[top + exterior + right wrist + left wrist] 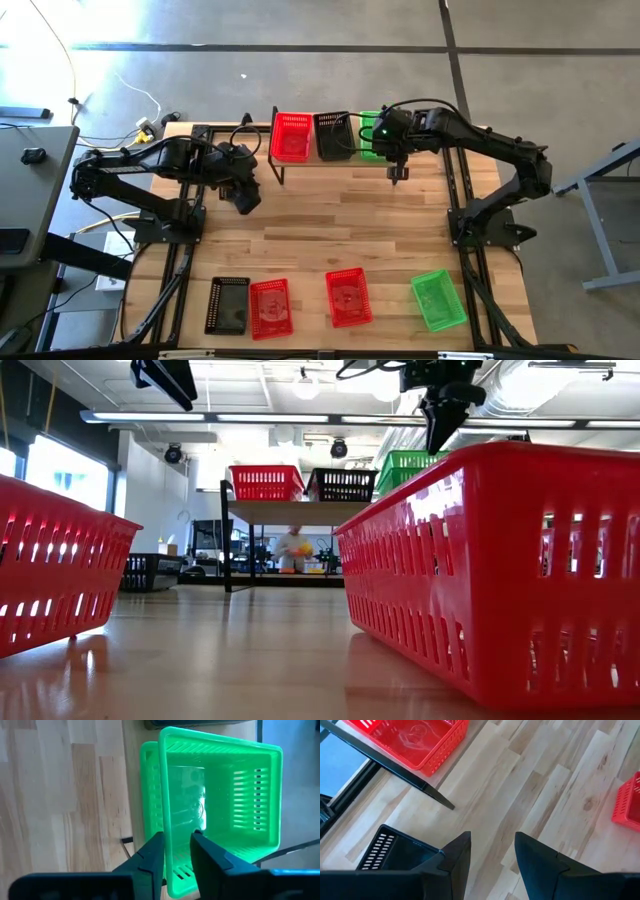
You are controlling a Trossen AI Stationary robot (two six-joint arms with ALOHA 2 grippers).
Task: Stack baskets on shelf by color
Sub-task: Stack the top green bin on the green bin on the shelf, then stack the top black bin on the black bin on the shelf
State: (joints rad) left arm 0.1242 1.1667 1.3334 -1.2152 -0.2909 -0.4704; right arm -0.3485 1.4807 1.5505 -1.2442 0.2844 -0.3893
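Observation:
The shelf (pixel 315 160) stands at the table's far side and carries a red basket (pixel 291 135), a black basket (pixel 333 135) and green baskets (pixel 368 135) in a row. In the right wrist view one green basket (pixel 225 795) sits askew on top of another green one (pixel 147 795). My right gripper (pixel 177 852) is over the shelf's right end, opening on the upper green basket. My left gripper (pixel 245 198) hovers open above bare table near the shelf's left legs. A black basket (pixel 228 304), two red baskets (pixel 269 307) (pixel 348 297) and a green basket (pixel 438 299) rest on their bottoms near the table's near edge. My right gripper is letting go of the upper green basket at the rim of one side wall (pixel 172 870), one finger inside and one outside, coming from above and pointing down. The basket is tilted, its bottom partly in the green basket beneath it on the shelf.
Between the shelf and the row of baskets at the near edge lies a wide band of bare wooden table (pixel 340 225). Black frame rails (pixel 170 290) (pixel 470 270) run along both table sides. A person (pixel 293 548) shows far back in the room.

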